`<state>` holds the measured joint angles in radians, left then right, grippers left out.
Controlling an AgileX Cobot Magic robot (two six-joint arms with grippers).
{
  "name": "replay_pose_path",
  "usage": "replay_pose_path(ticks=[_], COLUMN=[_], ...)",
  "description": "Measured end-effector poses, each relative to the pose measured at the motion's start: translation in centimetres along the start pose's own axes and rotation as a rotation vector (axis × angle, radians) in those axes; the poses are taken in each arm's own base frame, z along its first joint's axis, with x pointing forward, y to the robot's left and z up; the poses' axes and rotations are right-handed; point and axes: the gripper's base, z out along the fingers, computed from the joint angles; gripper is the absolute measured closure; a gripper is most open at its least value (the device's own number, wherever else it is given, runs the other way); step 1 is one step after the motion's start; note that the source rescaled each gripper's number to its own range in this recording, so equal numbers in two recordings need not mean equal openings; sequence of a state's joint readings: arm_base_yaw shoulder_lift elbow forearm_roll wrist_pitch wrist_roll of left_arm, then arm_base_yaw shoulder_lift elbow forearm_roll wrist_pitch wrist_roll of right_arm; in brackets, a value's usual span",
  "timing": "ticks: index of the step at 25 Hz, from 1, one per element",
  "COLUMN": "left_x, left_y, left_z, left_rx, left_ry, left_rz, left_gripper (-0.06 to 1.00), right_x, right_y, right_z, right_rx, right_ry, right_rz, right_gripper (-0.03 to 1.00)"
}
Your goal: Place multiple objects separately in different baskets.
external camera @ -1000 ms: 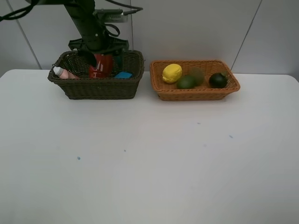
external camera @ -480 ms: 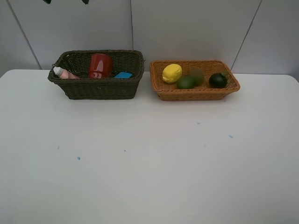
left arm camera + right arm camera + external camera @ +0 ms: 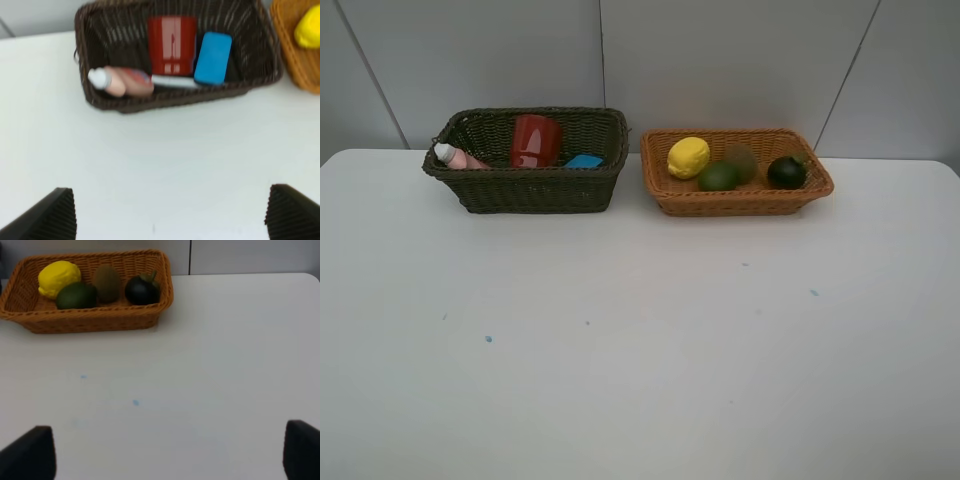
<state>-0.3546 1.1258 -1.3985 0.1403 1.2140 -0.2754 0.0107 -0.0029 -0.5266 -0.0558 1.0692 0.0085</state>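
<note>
The dark olive-brown basket (image 3: pixel 535 190) (image 3: pixel 180 100) at the back left holds the pink bottle (image 3: pixel 460 157) (image 3: pixel 125 83), the red cup (image 3: pixel 535 140) (image 3: pixel 171 44), the blue eraser (image 3: pixel 585 161) (image 3: pixel 213 57) and the white marker (image 3: pixel 175 81). The orange-tan basket (image 3: pixel 740 200) (image 3: pixel 85 322) to its right holds the lemon (image 3: pixel 688 157) (image 3: pixel 59 277), lime (image 3: pixel 718 176) (image 3: pixel 76 295), kiwi (image 3: pixel 742 161) (image 3: pixel 107 283) and mangosteen (image 3: pixel 786 172) (image 3: pixel 142 289). My left gripper (image 3: pixel 170 212) is open and empty, high above the table before the dark basket. My right gripper (image 3: pixel 170 455) is open and empty. Neither arm shows in the exterior view.
The white table (image 3: pixel 640 330) carries a few small blue specks (image 3: pixel 488 339). A grey panelled wall (image 3: pixel 720 60) rises right behind both baskets.
The left arm, which stood over the dark basket a second ago, has pulled up and out of the exterior view. The objects have not moved.
</note>
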Motion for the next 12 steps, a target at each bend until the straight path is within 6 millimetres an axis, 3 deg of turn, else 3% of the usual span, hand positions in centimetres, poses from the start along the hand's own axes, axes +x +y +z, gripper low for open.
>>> replay_pose_path(ticks=[7,12], left_x=[10.3,17.5], left_y=[3.1,4.8], left_z=[-4.9,-5.4], left_rx=[0.015,0.038], left_ry=[-0.124,-0.173], left_rz=[-0.009,-0.023], left_gripper=[-0.03,-0.03], right_x=[0.0,0.0], right_y=[0.0,0.0], right_z=[0.0,0.0], right_rx=[0.000,0.000], right_ry=[0.000,0.000], right_rz=[0.000,0.000], right_gripper=[-0.03,-0.03])
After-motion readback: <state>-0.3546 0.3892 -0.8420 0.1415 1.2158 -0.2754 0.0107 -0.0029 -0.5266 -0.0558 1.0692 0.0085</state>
